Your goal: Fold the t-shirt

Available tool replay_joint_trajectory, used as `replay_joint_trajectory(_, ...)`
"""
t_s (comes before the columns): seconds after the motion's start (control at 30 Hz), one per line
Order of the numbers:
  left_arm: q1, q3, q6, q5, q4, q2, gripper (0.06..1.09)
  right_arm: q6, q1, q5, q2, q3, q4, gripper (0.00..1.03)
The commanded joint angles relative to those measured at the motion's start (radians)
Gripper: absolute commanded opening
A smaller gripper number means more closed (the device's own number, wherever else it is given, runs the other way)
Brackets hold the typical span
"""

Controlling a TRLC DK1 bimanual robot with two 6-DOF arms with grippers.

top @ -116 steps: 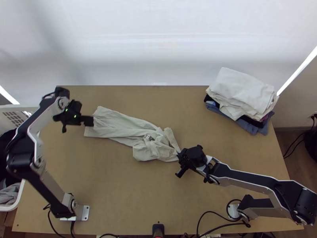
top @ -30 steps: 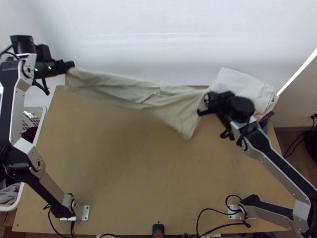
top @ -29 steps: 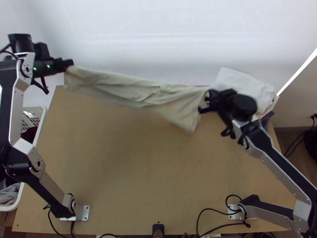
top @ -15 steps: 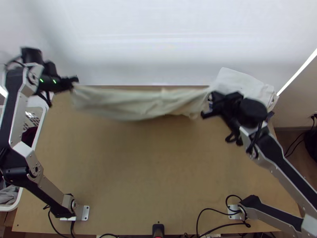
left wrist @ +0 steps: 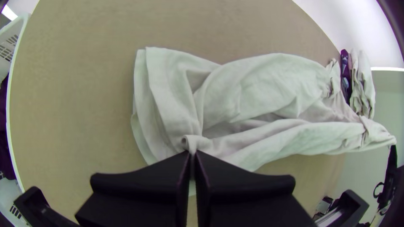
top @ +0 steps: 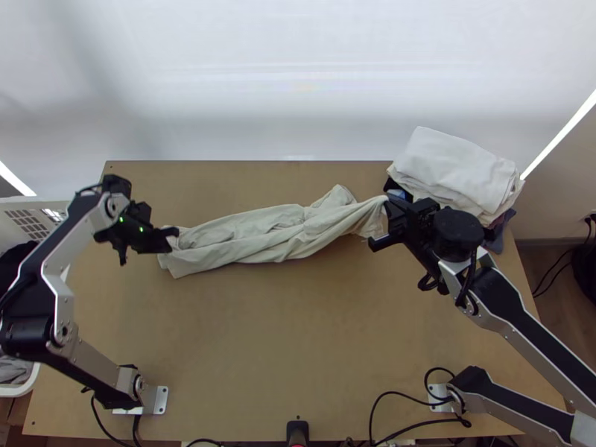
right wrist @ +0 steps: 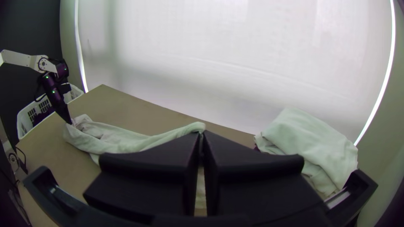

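Note:
In the top view, my left gripper (top: pixel 173 232) is shut on the left end of the pale t-shirt (top: pixel 257 238). My right gripper (top: pixel 381 220) holds the shirt's right end, raised off the table beside the stack of clothes. Between them the shirt lies as a long, narrow, wrinkled band, most of it on the table. In the left wrist view, the left gripper (left wrist: pixel 192 154) pinches a gathered fold of the shirt (left wrist: pixel 261 88). In the right wrist view, the right gripper (right wrist: pixel 201 135) is shut on the shirt's end, and the shirt (right wrist: pixel 113 138) stretches away to the other arm.
A stack of folded clothes (top: pixel 456 175), white on top, stands at the table's far right corner. At the left edge is a white basket (top: pixel 28 384) with clothes. Bare tabletop (top: pixel 298 343) lies on the near side of the shirt. Cables run along the near edge.
The shirt, held up between both grippers a second ago, has come down mostly onto the table. My left gripper has moved down and right in the top view; the right one has shifted only slightly.

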Motion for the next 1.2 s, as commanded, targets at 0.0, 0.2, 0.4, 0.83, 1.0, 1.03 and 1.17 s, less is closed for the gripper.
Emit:
replay_joint_trajectory(0.0,-0.022,-0.096,0.058,0.014,0.029,-0.074,0.1,0.019,0.003,0.013,0.01,-0.027,0.015,0.03)
replay_joint_trajectory(0.2,-0.065,-0.14,0.115,0.02,0.015,-0.137,0.56,0.028,0.01,0.013,0.042,-0.031,0.02,0.03)
replay_joint_trajectory(0.4,-0.026,-0.094,0.092,0.103,-0.009,-0.173,0.87,0.04,0.017,0.013,0.05,-0.047,0.021,0.03)
replay_joint_trajectory(0.83,0.033,-0.088,0.132,0.096,-0.092,-0.163,0.8,0.05,0.027,0.013,0.039,-0.068,0.021,0.03)
replay_joint_trajectory(1.0,0.024,-0.112,0.13,0.091,-0.086,-0.152,0.8,0.053,0.027,0.013,0.039,-0.067,0.023,0.03)
replay_joint_trajectory(1.03,0.023,-0.117,0.13,0.091,-0.084,-0.149,0.8,0.053,0.027,0.013,0.039,-0.067,0.021,0.03)
replay_joint_trajectory(1.17,0.017,-0.126,0.132,0.076,-0.078,-0.134,0.8,0.053,0.027,0.013,0.032,-0.068,0.021,0.03)
